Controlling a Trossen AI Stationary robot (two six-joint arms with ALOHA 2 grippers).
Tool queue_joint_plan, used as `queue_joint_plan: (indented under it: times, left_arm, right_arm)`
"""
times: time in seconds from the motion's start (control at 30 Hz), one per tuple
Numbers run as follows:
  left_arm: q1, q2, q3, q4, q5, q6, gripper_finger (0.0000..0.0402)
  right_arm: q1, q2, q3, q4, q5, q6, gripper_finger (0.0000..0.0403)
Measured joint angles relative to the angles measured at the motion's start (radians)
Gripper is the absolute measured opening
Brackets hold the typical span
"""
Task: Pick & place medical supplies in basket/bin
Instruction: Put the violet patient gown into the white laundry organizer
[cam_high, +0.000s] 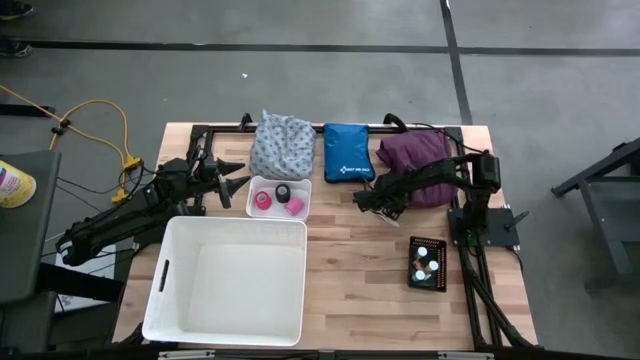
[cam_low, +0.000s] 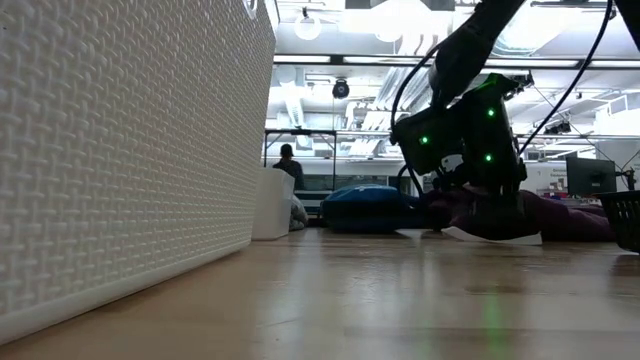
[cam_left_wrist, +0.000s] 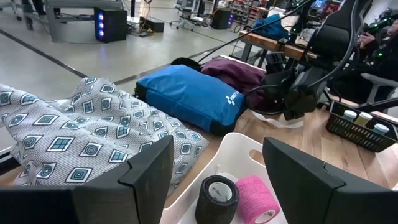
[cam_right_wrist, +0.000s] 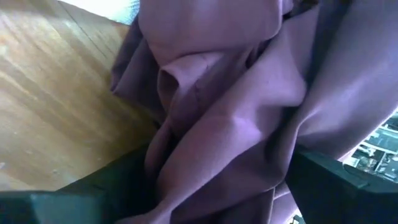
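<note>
Purple cloth (cam_right_wrist: 249, 106) bunched between spread fingers of right gripper (cam_right_wrist: 211, 186), not yet pinched | blue pouch (cam_high: 347, 153) just beside | white bin (cam_high: 230, 280) well apart | left gripper (cam_left_wrist: 214, 180) gapes over tape rolls (cam_left_wrist: 239, 199) | advice: pinch deep fold, lift clear.

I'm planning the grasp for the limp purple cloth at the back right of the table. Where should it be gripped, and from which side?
Grip a raised fold near the purple cloth's front-left edge, coming from the table's centre. It lies bunched, so its ridges suit two fingers. The right gripper is already there, open, with cloth between its fingers.
</note>
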Motion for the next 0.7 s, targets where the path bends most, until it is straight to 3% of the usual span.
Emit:
queue_joint_plan:
  times: [0.7]
  left_arm:
    - [0.000,0.000,0.000,0.000,0.000,0.000,0.0240]
  right_arm:
    - [-0.005,0.003,-0.002,0.010,-0.005,0.023,0.0054]
